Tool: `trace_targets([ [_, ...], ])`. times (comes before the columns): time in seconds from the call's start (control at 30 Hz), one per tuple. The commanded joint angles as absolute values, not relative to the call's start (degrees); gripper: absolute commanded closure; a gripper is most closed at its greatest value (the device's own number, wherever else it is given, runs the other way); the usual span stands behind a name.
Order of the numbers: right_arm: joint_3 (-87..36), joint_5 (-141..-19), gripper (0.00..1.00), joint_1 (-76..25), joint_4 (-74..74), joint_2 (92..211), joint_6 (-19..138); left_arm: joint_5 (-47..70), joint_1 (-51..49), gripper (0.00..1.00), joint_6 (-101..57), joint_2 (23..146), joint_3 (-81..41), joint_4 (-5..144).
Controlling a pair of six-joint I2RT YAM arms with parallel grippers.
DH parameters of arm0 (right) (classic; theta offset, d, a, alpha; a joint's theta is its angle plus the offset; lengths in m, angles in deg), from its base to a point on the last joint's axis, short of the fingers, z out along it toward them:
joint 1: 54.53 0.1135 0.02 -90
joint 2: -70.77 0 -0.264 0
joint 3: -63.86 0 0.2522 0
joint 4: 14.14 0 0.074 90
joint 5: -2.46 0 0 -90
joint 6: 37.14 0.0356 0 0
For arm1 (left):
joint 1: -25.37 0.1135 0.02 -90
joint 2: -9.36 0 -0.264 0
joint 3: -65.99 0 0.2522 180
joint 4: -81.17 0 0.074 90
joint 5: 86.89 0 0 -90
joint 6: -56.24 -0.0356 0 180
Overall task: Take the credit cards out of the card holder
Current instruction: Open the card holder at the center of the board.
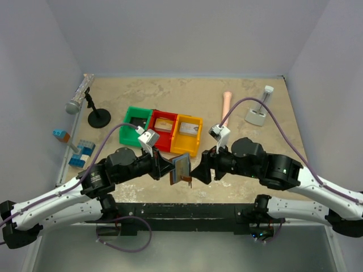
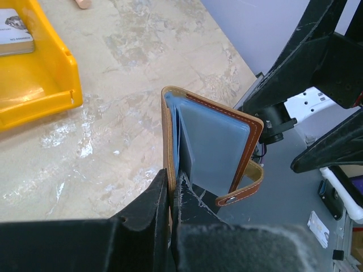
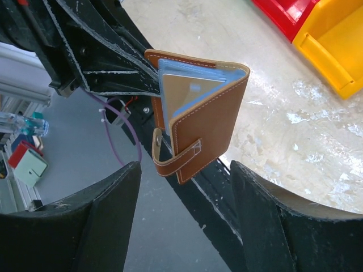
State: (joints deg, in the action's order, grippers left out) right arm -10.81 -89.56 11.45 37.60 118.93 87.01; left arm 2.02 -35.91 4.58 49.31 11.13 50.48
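Note:
The card holder [image 1: 180, 168] is a brown bifold wallet with a pale blue-grey inside, held upright and partly open above the table's near edge. My left gripper [image 1: 169, 168] is shut on one brown cover near the spine; the left wrist view shows the fingers [image 2: 153, 209] pinching it and the pale sleeves [image 2: 212, 150] fanning out. My right gripper [image 1: 196, 170] is open just right of it. In the right wrist view the card holder [image 3: 212, 122] hangs ahead of the open gripper [image 3: 184, 168], strap loose, with a tan card [image 3: 190, 93] showing in a sleeve.
Green [image 1: 136, 119], red [image 1: 163, 130] and yellow [image 1: 188, 134] bins stand in a row behind the arms; the red and yellow ones each hold a small box or thick stack of cards. A microphone on a stand [image 1: 91, 105], blue blocks [image 1: 81, 153], a pink rod [image 1: 226, 105] and a white stand [image 1: 258, 113] lie further off.

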Motion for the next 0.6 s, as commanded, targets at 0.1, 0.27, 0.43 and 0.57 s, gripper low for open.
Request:
trace_targets([
  [0.1,-14.94,-88.77,0.30,11.48,36.62,124.11,85.99,1.17,-36.33,1.00,4.47,48.47,7.85,49.74],
  [0.27,-16.61,-89.73,0.27,11.48,37.94,126.04,85.82,1.61,-36.33,1.00,4.73,48.65,8.20,50.01],
  [0.43,-18.81,-92.81,0.27,11.48,40.49,128.85,85.55,2.14,-36.33,1.00,4.99,48.47,8.55,50.62],
  [0.57,-19.95,-92.99,0.27,10.78,41.02,131.32,85.64,2.58,-36.42,1.00,5.26,48.39,8.55,50.97],
])
